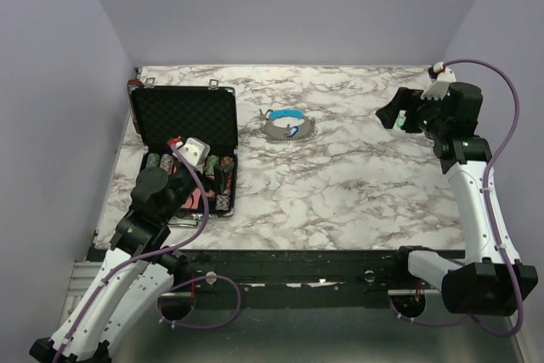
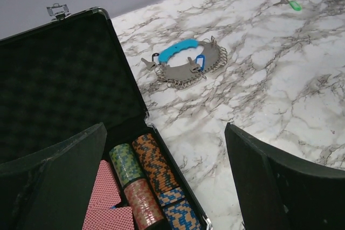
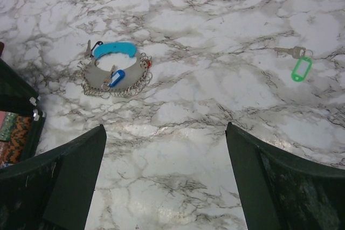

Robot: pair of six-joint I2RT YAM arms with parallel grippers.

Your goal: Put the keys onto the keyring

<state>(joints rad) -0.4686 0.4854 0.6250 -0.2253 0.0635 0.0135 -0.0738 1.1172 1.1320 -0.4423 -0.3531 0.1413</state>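
Nearest, along the front edge of the marble table (image 1: 357, 184): both arm bases, side by side, arms reaching away over the top.

Left gripper (image 2: 165, 127): hovers off the surface over the near-left area, above the tray of the black foam-lined case (image 2: 54, 79). Fingers (image 2: 64, 176) spread to full width; holds nothing, touches nothing. Directly below, in the tray: striped poker chips (image 2: 153, 165) stacked on edge in rows, red-backed cards (image 2: 108, 208) just beside them on the left. Lid open, foam lining exposed, latch at its far rim.

Right gripper (image 3: 165, 126): also airborne, on the right side and farther back than the left, aimed toward the table's middle. Fingers (image 3: 280, 187) likewise fully apart, empty.

Farther out, mid-table, just right of the case lid: keyring (image 1: 287, 127). Lies flat on the marble, coiled into a loose closed loop; grey strap and fine chain, light-blue section on the far arc. Blue key (image 3: 116, 77) on the near arc of the loop, touching the strap; threaded or merely resting, cannot tell. Green key (image 3: 302, 69) alone on bare marble, well apart from the keyring, off to the right, close by the right gripper in the overhead view; not on the ring.

Farthest: plain lilac walls (image 1: 289, 6) closing the back and both sides.
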